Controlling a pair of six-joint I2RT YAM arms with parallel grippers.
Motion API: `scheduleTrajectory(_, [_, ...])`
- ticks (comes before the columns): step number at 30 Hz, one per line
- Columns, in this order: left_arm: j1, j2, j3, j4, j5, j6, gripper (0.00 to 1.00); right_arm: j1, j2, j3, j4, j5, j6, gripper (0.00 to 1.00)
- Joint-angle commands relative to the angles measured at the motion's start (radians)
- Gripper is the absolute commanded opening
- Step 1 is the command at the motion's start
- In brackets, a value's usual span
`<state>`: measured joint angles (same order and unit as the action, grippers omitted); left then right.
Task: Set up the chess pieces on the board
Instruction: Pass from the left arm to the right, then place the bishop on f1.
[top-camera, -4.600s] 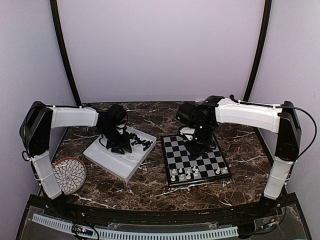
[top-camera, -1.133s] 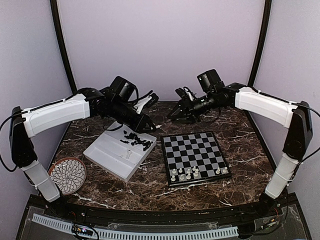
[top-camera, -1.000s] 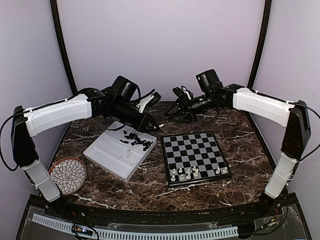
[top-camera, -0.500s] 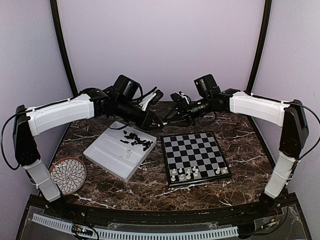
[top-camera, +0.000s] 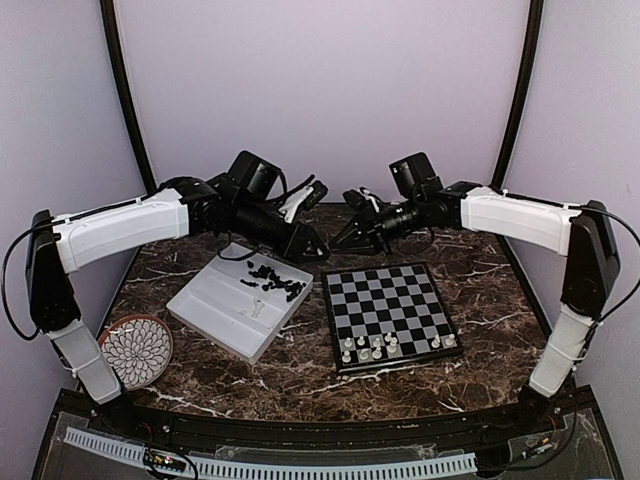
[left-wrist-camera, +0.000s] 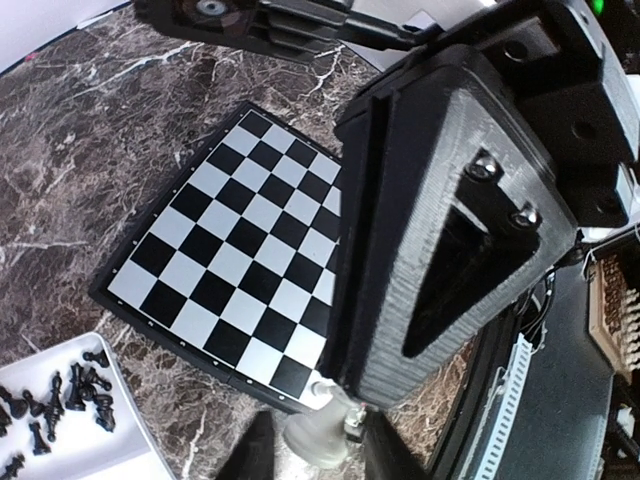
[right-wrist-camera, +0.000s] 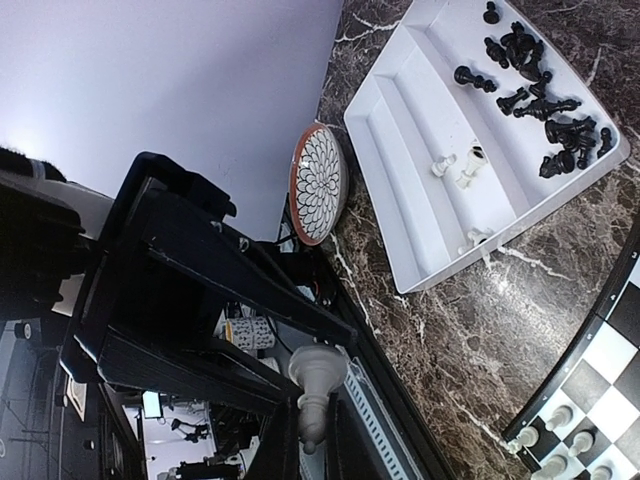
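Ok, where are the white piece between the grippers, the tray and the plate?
white chess piece (right-wrist-camera: 318, 372), right wrist view, its wide end
tray (right-wrist-camera: 402, 140), right wrist view, bare floor of a compartment
plate (right-wrist-camera: 318, 183), right wrist view, patterned face

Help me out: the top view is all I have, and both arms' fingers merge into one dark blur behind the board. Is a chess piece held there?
Observer: Yes. The right wrist view shows a white chess piece pinched between the right fingers.
Operator: Is the left arm gripping it too?
Observer: It seems not. In the left wrist view the left fingers stand apart on either side of that piece, with gaps showing.
Operator: Are any white ones in the tray?
Observer: Three white pieces lie in the tray, apart from the clustered black pieces.
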<state>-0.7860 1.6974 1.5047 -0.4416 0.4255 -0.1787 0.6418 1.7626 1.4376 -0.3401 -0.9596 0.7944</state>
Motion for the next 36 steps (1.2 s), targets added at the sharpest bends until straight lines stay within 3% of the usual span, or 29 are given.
scheduleTrajectory(1, [-0.012,-0.044,-0.011,0.016,-0.047,-0.016,0.40,-0.001,-0.065,0.005,-0.069,0.083,-0.071,0.00])
scheduleTrajectory(6, [-0.012,-0.099,-0.068,0.030,-0.170,-0.040,0.54,-0.013,-0.121,0.075,-0.439,0.361,-0.310,0.00])
scheduleTrajectory(8, [-0.011,-0.108,-0.088,0.008,-0.248,-0.061,0.59,-0.012,-0.152,0.070,-0.568,0.520,-0.379,0.00])
scheduleTrajectory(9, [-0.011,-0.099,-0.084,-0.017,-0.353,-0.077,0.61,-0.012,-0.170,0.046,-0.618,0.587,-0.398,0.00])
scheduleTrajectory(12, [-0.010,-0.068,-0.044,-0.141,-0.554,-0.121,0.62,-0.010,-0.240,-0.034,-0.711,0.749,-0.419,0.00])
scheduleTrajectory(15, [-0.008,-0.061,-0.042,-0.158,-0.595,-0.141,0.61,-0.005,-0.290,-0.106,-0.783,0.844,-0.406,0.00])
scheduleTrajectory(21, [-0.009,-0.047,-0.028,-0.158,-0.592,-0.153,0.62,0.032,-0.357,-0.234,-0.832,0.944,-0.374,0.00])
scheduleTrajectory(36, [-0.009,-0.030,-0.017,-0.174,-0.579,-0.168,0.61,0.127,-0.278,-0.329,-0.716,0.923,-0.404,0.00])
